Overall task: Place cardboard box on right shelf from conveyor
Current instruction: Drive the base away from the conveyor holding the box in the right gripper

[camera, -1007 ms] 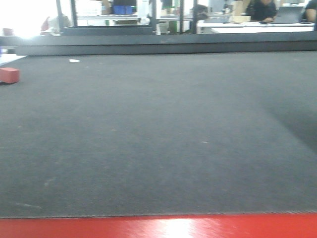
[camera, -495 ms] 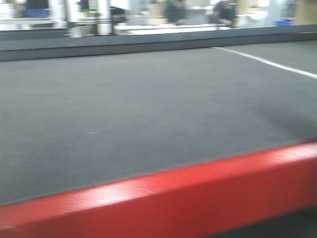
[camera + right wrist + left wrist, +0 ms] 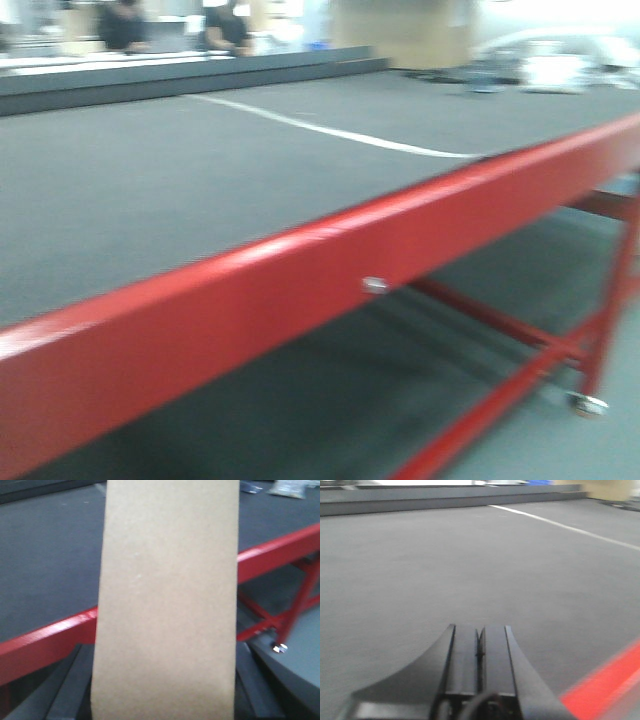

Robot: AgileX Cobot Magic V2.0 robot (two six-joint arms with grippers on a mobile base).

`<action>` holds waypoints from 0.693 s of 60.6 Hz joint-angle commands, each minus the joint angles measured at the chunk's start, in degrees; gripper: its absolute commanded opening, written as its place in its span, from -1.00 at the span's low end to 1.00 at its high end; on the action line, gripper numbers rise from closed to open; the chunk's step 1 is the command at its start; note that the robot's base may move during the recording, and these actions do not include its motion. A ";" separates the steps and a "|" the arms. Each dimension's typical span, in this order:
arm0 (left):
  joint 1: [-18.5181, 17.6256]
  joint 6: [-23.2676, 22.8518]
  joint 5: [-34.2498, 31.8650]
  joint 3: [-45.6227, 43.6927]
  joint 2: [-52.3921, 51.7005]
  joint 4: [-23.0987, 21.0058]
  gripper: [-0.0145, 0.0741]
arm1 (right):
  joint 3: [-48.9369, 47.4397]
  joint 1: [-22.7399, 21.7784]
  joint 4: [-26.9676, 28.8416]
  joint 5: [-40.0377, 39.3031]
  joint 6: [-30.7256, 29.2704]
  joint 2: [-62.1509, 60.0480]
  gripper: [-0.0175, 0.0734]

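Note:
The cardboard box [image 3: 165,595], plain tan and narrow, fills the middle of the right wrist view. My right gripper [image 3: 161,650] is shut on the box, a dark finger [image 3: 70,680] showing on each side of it. The box hangs in front of the conveyor's red front edge [image 3: 45,640]. The conveyor [image 3: 180,200] is a wide dark grey belt, and its red edge [image 3: 300,290] runs diagonally across the front view. My left gripper [image 3: 479,630] is shut with nothing in it, low over the belt [image 3: 445,565]. The right shelf is out of view.
A white line [image 3: 330,130] crosses the belt. Under the conveyor are red frame bars and a leg on a caster [image 3: 588,404]. Grey floor lies to the right. People [image 3: 225,25] sit at desks behind the back rail, and a blurred tan mass [image 3: 400,35] stands beyond.
The front view has swung to the right. The small red block has left the frame, and the legs below the conveyor's red edge now show.

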 commanded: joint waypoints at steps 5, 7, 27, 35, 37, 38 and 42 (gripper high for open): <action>-0.27 0.01 -4.84 0.47 -0.83 -0.34 -0.93 | -1.55 -0.14 -1.58 -5.21 -0.64 0.56 -0.23; -0.27 0.01 -4.84 0.47 -0.83 -0.34 -0.94 | -1.55 -0.14 -1.58 -5.21 -0.64 0.56 -0.23; -0.27 0.01 -4.84 0.47 -0.83 -0.34 -0.94 | -1.55 -0.14 -1.58 -5.21 -0.64 0.56 -0.23; -0.27 0.01 -4.84 0.47 -0.83 -0.34 -0.94 | -1.55 -0.14 -1.58 -5.21 -0.64 0.56 -0.23; -0.27 0.01 -4.84 0.47 -0.83 -0.34 -0.94 | -1.55 -0.14 -1.58 -5.21 -0.64 0.56 -0.23; -0.27 0.01 -4.84 0.47 -0.83 -0.34 -0.94 | -1.55 -0.14 -1.58 -5.21 -0.64 0.56 -0.23; -0.27 0.01 -4.84 0.47 -0.83 -0.34 -0.94 | -1.55 -0.14 -1.58 -5.21 -0.64 0.56 -0.23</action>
